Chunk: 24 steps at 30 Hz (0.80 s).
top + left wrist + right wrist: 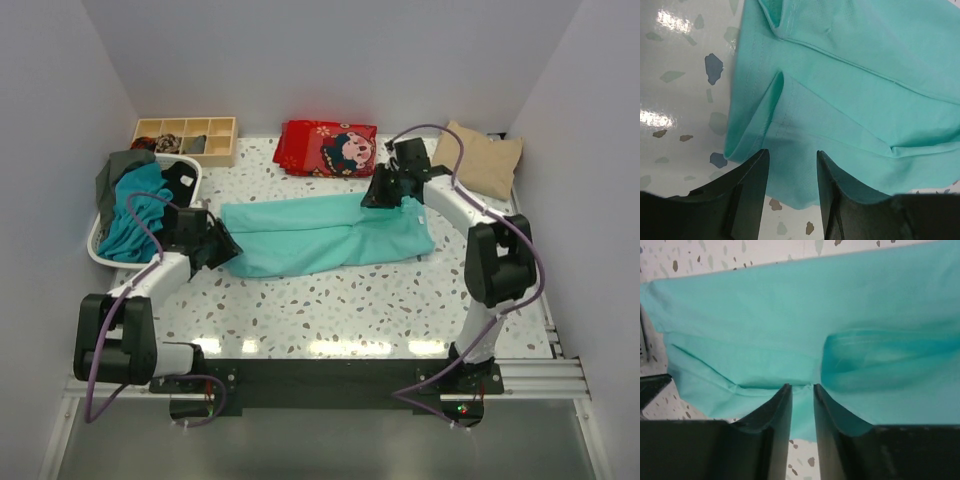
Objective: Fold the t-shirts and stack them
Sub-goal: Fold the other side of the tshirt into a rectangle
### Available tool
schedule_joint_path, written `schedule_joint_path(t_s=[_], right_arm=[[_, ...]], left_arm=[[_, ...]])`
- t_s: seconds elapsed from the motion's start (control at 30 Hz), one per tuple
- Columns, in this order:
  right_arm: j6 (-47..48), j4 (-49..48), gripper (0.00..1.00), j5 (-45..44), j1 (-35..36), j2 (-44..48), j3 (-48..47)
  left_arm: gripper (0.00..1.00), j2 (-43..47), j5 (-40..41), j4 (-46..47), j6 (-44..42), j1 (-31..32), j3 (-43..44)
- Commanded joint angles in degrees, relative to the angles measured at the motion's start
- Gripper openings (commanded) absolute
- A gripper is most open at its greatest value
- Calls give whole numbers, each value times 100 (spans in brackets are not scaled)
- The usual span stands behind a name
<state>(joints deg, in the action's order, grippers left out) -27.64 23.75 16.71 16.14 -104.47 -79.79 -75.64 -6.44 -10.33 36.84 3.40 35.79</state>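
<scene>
**Left edge.** A white basket sits against the worktop's left edge. It holds unfolded tees: a darker teal one, a grey-green one and a black one.

**Left of centre.** The left gripper is at the left end of the turquoise-mint t-shirt. In the wrist view its jaws stand roughly half apart, straddling the hem, and no pinch is evident.

**Centre.** The turquoise-mint t-shirt lies across the middle of the worktop as a long band running left to right. It is doubled along its length, with loose pleats near both ends.

**Right of centre.** The right gripper is over the band's far edge, well left of its far right corner. Its jaws stand narrow above the cloth with nothing between them.

**Far right corner.** A beige cushion lies here, well apart from the work.

**Assessment.** The step in hand appears to be securing both ends for the crosswise fold.

**Recommendations.**
- The left jaws should close on every layer at the hem, not the top ply alone.
- Both ends should rise level and together, keeping light tension so the pleats pull flat.
- One end should then be carried over the other with the edges aligned.
- Release should come only once the cloth rests flat.

**Risk.** A single-ply grip would let the lower layer sag and skew the fold.
</scene>
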Motion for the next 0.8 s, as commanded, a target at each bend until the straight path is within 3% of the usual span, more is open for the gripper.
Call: schedule_joint_path(t_s=[0.0, 0.03, 0.13, 0.27, 0.47, 0.5, 0.77], right_arm=[[320, 691, 36, 289, 30, -767, -835], [338, 745, 49, 263, 38, -890, -958], [540, 877, 52, -113, 47, -892, -1206], [733, 658, 58, -747, 38, -85, -627], [927, 684, 59, -1124, 38, 523, 164], [944, 666, 59, -1196, 38, 567, 279], [936, 280, 59, -1153, 38, 717, 1325]], left_arm=[[47, -65, -121, 163, -54, 3, 183], [47, -74, -112, 163, -54, 3, 174], [47, -83, -121, 101, -80, 3, 200], [47, -30, -7, 13, -116, 3, 253], [50, 136, 159, -171, -282, 3, 402], [54, 189, 204, -293, -283, 3, 385], [57, 1163, -120, -347, 24, 12, -396]])
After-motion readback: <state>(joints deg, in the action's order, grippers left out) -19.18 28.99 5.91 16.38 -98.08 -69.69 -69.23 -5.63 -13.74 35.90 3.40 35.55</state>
